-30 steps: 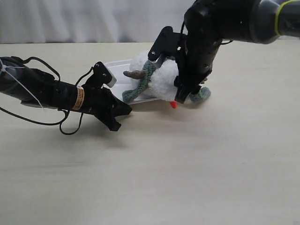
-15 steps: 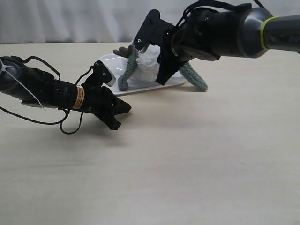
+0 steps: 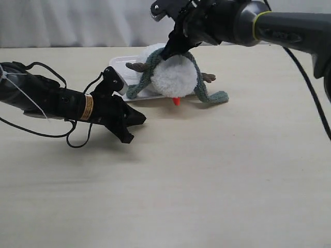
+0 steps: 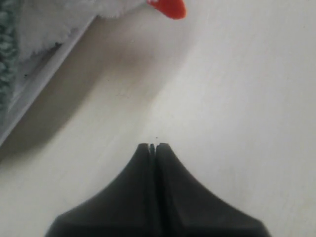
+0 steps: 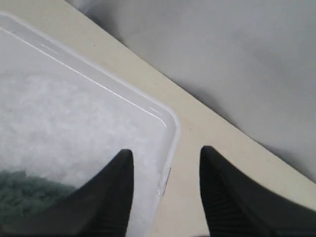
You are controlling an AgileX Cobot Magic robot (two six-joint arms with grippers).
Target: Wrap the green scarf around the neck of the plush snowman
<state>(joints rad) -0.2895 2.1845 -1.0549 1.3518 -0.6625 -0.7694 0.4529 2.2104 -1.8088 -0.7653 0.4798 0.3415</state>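
Right gripper hovers just above the snowman, its jaws apart with nothing between them; from the wrist view only the tray corner and bare table show in the gap. Left gripper rests low on the table, jaws pressed together and empty, near the tray's front edge. Lying on the tray, the snowman points its orange nose over the front rim. A scarf arches over it where the two balls meet. One end trails down the left side onto the tray, the other lies on the table to the right.
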